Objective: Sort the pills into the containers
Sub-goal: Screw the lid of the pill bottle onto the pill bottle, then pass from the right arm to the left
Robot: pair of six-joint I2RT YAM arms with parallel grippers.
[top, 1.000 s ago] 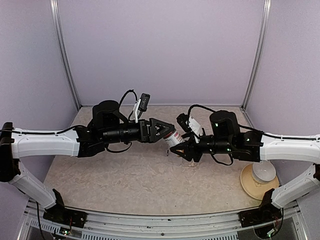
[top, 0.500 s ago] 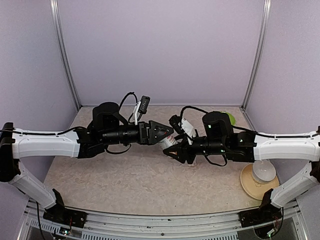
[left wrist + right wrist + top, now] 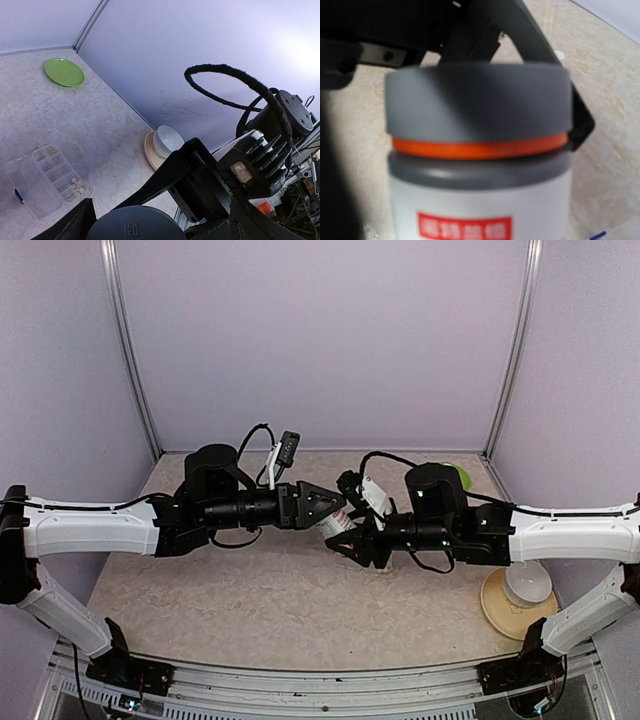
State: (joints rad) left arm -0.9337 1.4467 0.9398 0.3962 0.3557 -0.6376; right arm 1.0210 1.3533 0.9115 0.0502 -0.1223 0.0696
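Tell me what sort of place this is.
Probably a lab robot test cell: plain lilac walls on metal posts box in a marbled table, with the left arm and right arm bolted at its near edge.

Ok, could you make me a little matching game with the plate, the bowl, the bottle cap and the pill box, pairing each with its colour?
Things:
1. plate
2. bowl
3. bottle cap
4. pill box

Colours:
A. clear
B. grey
C. green
D. white

Pairs: 1-C, 2-D, 3-B, 4-A
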